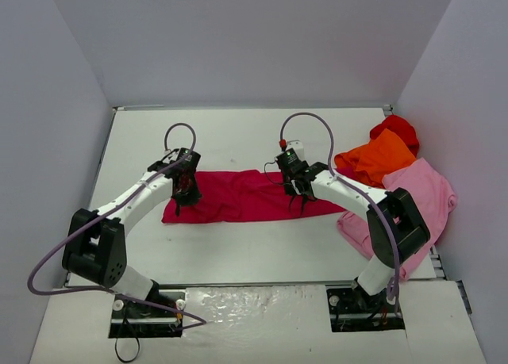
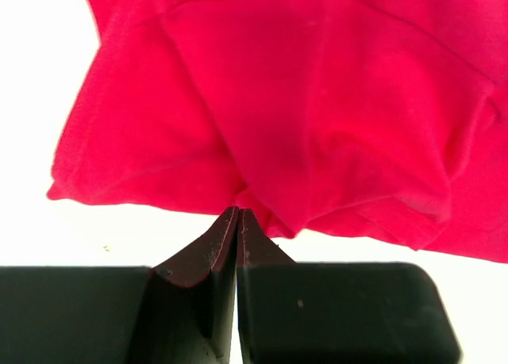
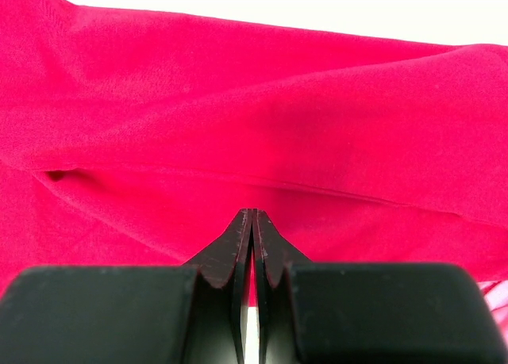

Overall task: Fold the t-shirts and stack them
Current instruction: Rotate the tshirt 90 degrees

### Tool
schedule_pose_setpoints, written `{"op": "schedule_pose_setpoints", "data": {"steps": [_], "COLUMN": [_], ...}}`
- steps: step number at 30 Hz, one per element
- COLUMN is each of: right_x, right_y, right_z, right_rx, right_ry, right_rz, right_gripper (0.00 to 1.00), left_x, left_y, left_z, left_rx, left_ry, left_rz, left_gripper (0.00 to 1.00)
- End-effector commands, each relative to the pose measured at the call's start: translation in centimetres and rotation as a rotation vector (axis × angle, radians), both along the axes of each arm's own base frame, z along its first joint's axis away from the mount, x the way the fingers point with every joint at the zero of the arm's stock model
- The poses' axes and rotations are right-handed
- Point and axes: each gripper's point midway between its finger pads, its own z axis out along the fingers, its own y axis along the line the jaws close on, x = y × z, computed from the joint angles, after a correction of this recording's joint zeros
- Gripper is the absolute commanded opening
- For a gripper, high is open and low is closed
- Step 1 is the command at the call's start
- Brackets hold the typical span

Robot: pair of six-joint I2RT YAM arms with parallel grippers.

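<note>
The crimson t-shirt (image 1: 238, 196) lies as a long folded band across the middle of the table. My left gripper (image 1: 179, 205) stands at the band's left part. Its jaws are shut, and in the left wrist view the crimson cloth (image 2: 317, 110) puckers toward the gripper's tips (image 2: 238, 212) at its near edge. My right gripper (image 1: 298, 203) is on the band's right part, jaws also shut. In the right wrist view its tips (image 3: 252, 213) are over a smooth part of the crimson cloth (image 3: 262, 110).
At the right of the table lies a heap of the other t-shirts: bright red (image 1: 397, 128) at the back, orange (image 1: 377, 159) in front of it, and light pink (image 1: 425, 189) spread toward the right arm's base. White walls close in the table on three sides.
</note>
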Motion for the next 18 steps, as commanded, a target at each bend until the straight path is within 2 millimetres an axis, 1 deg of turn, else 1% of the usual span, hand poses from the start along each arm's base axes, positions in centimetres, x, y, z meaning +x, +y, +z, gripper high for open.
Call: {"op": "schedule_pose_setpoints", "data": {"steps": [1,5,6,8,10,12,13,15,18], "right_x": [0.6,0.5,0.5,0.7,0.7,0.8,0.8,0.7,0.7], "right_y": [-0.1,0.1,0.1,0.1,0.2,0.3,0.3,0.3,0.1], "right_z": [1.9,1.7,1.7,1.6,1.5,1.4,1.4,1.3,1.3], "right_rx": [0.028,0.031,0.031,0.033,0.033,0.032,0.032,0.032,0.025], "right_ry": [-0.056,-0.047,-0.047,-0.047,-0.044,-0.041,-0.040,-0.038,-0.038], "right_rz": [-0.012,-0.006,-0.007,-0.008,-0.008,-0.007,-0.005,-0.006,-0.005], "right_gripper": [0.00,0.00,0.00,0.00,0.00,0.00,0.00,0.00,0.00], "left_x": [3.3,4.6,4.7,5.2,5.4,5.2,5.2,4.7,4.3], "left_y": [-2.2,-3.1,-3.2,-3.8,-4.4,-4.7,-5.0,-5.1,-5.0], "left_z": [3.0,4.8,4.9,4.3,2.7,1.2,-0.4,-2.8,-5.3], "left_rx": [-0.029,-0.040,-0.041,-0.051,-0.056,-0.058,-0.060,-0.055,-0.042], "left_ry": [-0.122,-0.175,-0.177,-0.160,-0.125,-0.095,-0.069,-0.035,0.006], "left_rz": [-0.024,-0.039,-0.040,-0.046,-0.053,-0.052,-0.044,-0.029,-0.010], "left_gripper": [0.00,0.00,0.00,0.00,0.00,0.00,0.00,0.00,0.00]}}
